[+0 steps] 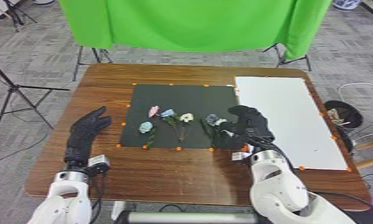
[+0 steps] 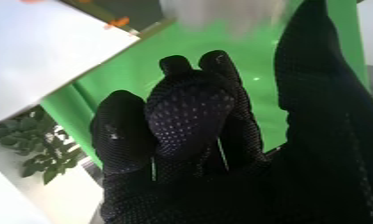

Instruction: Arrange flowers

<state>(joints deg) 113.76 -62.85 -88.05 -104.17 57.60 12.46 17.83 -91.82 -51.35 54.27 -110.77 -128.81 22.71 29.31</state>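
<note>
In the head view my left hand [image 1: 86, 128] rests open at the table's left, fingers pointing forward. My right hand [image 1: 252, 124] is over the right edge of the black mat [image 1: 174, 94], beside a grey-blue flower [image 1: 212, 118] and a white one [image 1: 221, 121]. Farther left on the mat lie a pink flower [image 1: 154, 110], a blue one [image 1: 168, 113], a white one [image 1: 187, 117] and a pale blue one [image 1: 147, 127]. In the right wrist view my right hand [image 2: 191, 120] has loosely bent fingers and its thumb apart. A blurred whitish thing [image 2: 222, 11] is beyond.
A white board [image 1: 276, 105] covers the right side of the brown table [image 1: 107, 82]. Orange markers line the mat and board. A dark bin [image 1: 343, 114] stands off the table's right edge. Green cloth [image 1: 191, 25] hangs behind; leaves [image 2: 40, 145] show in the right wrist view.
</note>
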